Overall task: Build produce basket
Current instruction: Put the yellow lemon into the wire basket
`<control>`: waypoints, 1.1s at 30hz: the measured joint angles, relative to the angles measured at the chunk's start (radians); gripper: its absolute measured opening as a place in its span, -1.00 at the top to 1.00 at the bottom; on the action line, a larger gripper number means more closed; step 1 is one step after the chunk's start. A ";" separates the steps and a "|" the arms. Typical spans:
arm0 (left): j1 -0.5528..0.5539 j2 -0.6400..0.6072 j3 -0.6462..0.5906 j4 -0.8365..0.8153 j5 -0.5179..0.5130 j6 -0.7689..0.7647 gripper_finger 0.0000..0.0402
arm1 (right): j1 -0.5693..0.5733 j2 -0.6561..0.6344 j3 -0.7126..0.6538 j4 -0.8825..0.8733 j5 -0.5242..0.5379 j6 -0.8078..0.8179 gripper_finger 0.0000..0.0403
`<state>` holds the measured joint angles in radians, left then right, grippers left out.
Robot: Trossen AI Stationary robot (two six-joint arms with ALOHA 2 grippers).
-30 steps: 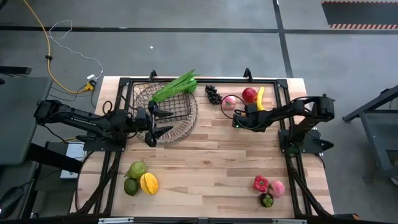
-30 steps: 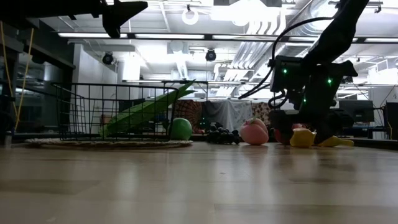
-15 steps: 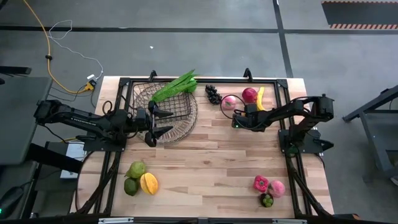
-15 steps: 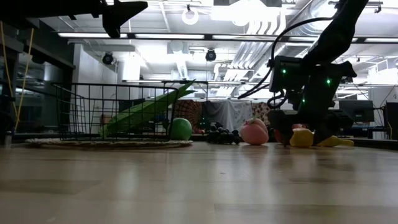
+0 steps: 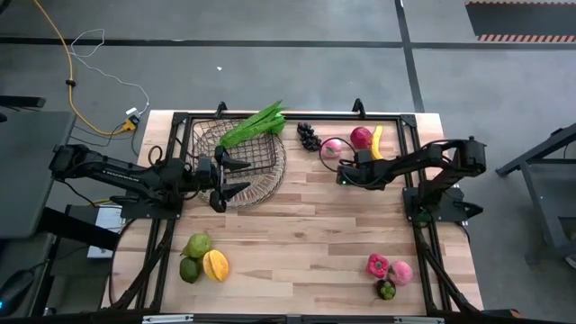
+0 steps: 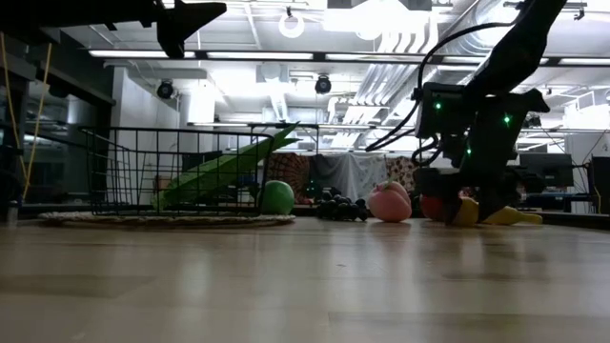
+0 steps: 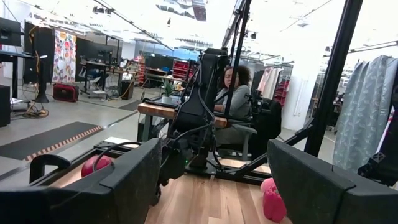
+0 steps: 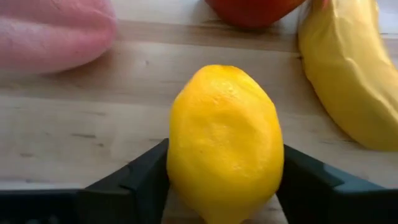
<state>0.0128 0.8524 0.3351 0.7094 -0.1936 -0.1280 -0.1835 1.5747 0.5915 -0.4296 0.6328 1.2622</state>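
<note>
Fingers [image 8: 134, 177] of the right gripper [image 8: 224, 186] sit on both sides of a yellow lemon [image 8: 225, 143], touching its skin and pinching it at its fat middle. That is a good place to hold it, because the ends get thin and could slip out. The lemon looks light, hard and smooth, so I think it needs a snug squeeze but will not squash.

Just beside it lie a banana [image 8: 348, 81], a red fruit [image 8: 252, 9] and a pink fruit [image 8: 53, 34], near enough to get bumped on the way up.

From above, the right gripper [image 5: 346, 171] is low on the table [image 5: 306, 234], at the far side. The basket [image 5: 236, 162] is well apart from it, with a long green leafy stalk [image 5: 254, 124] in it. The left gripper [image 5: 236, 175] waits over the basket with its jaws spread and nothing in them.
</note>
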 joint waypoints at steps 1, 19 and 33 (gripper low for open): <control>0.000 0.000 0.000 0.000 0.000 0.000 -0.41 | 0.001 -0.007 -0.001 -0.007 -0.003 -0.007 -0.07; 0.000 0.000 0.000 -0.001 0.000 0.000 -0.41 | 0.123 -0.225 -0.003 0.002 0.050 -0.176 0.22; 0.000 0.000 0.000 -0.001 0.000 -0.017 -0.41 | 0.368 -0.338 -0.002 0.473 -0.066 -0.801 0.23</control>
<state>0.0125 0.8520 0.3351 0.7087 -0.1933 -0.1449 0.1850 1.2370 0.5896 0.0429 0.5672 0.4610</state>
